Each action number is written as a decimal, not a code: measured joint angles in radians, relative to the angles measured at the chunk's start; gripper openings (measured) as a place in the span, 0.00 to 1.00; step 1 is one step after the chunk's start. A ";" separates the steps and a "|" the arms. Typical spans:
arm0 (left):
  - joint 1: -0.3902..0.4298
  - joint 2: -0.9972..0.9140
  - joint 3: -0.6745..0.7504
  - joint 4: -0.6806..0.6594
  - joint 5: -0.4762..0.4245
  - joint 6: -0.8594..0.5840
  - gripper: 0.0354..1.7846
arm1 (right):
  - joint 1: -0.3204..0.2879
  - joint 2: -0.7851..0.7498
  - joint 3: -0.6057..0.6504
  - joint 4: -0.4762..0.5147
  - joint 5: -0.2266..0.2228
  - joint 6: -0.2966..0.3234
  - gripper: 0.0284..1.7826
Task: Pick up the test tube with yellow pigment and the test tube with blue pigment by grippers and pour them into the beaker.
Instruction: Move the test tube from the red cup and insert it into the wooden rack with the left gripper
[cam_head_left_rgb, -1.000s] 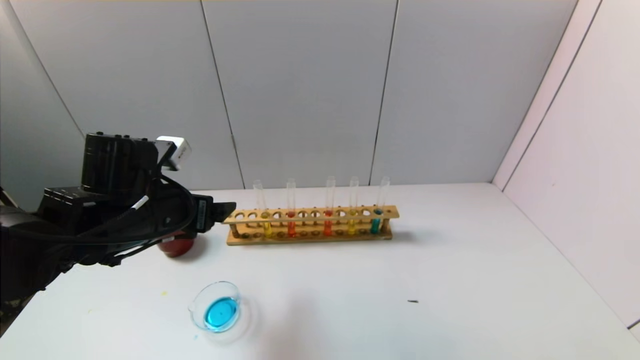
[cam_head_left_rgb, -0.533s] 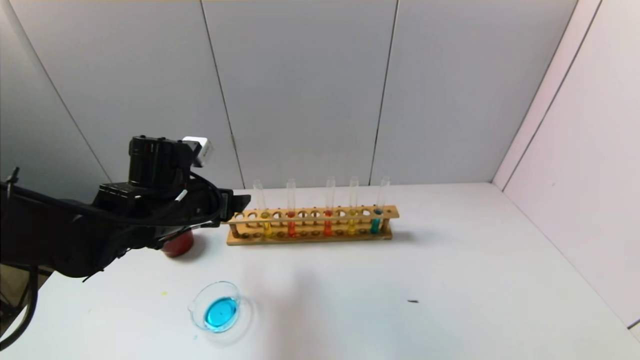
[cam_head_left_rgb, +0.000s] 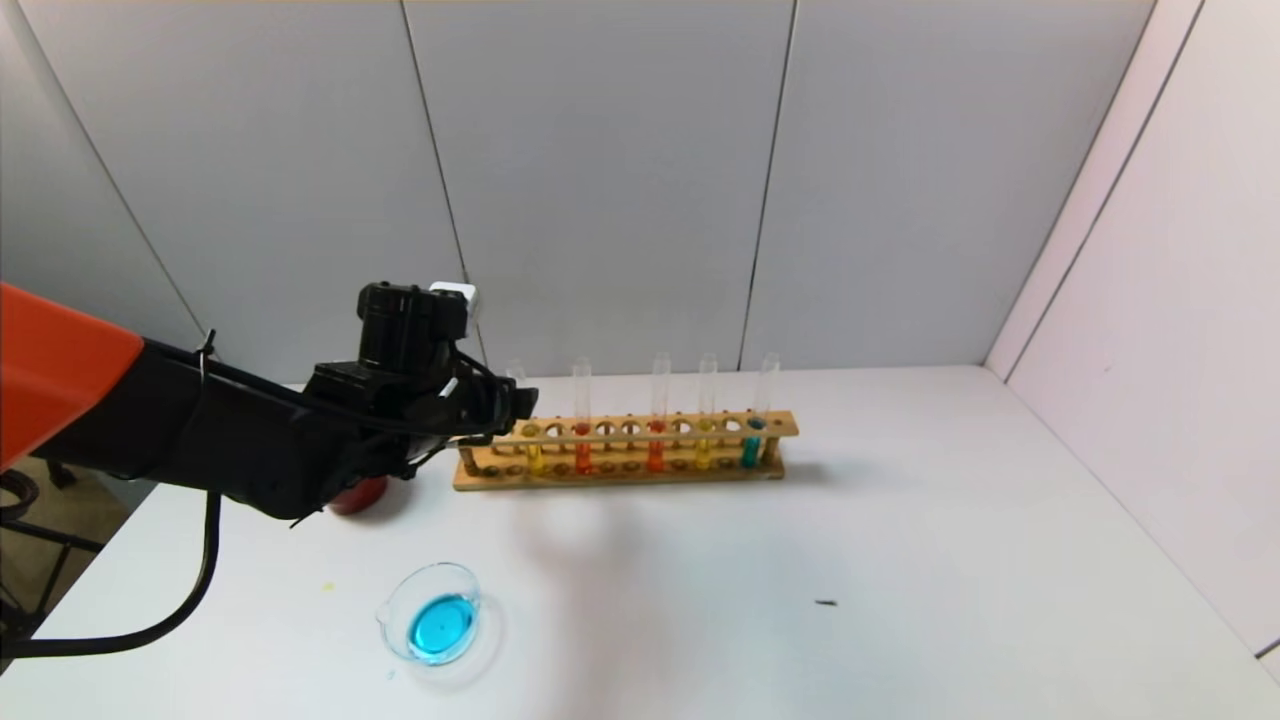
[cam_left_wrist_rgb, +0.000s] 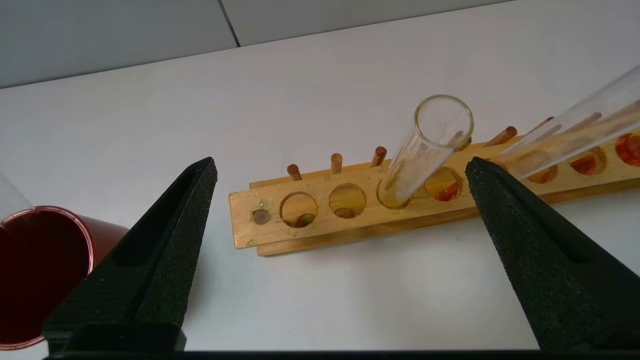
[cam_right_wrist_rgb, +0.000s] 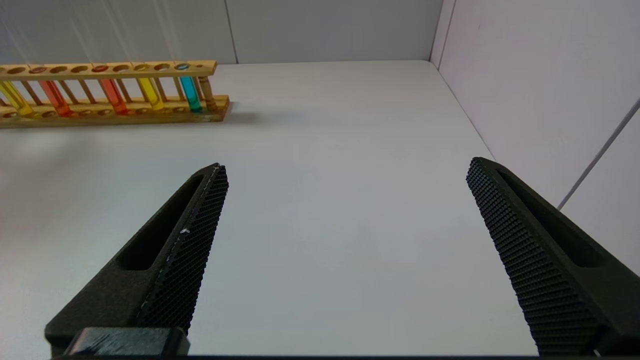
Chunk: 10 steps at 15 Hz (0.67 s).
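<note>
Left gripper (cam_head_left_rgb: 520, 403): you have it at the left end of the rack, right by the leftmost yellow tube (cam_head_left_rgb: 524, 420).
Rack (cam_head_left_rgb: 620, 470): you see 5 tubes upright in it, with the blue tube (cam_head_left_rgb: 757, 420) at the right end.
Beaker (cam_head_left_rgb: 432, 625): near your table edge (cam_head_left_rgb: 900, 560), it holds blue liquid.
Red cup (cam_head_left_rgb: 355, 493): it sits partly hidden behind your arm.

Black cabled left arm (cam_head_left_rgb: 250, 450), orange segment
</note>
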 joint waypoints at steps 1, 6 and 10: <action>-0.005 0.015 -0.016 0.000 0.004 -0.005 0.98 | 0.000 0.000 0.000 0.000 0.000 0.000 0.98; -0.025 0.057 -0.066 0.006 0.020 -0.012 0.98 | 0.000 0.000 0.000 0.000 0.000 0.000 0.98; -0.065 0.077 -0.080 0.001 0.054 -0.013 0.91 | 0.000 0.000 0.000 0.000 0.000 0.000 0.98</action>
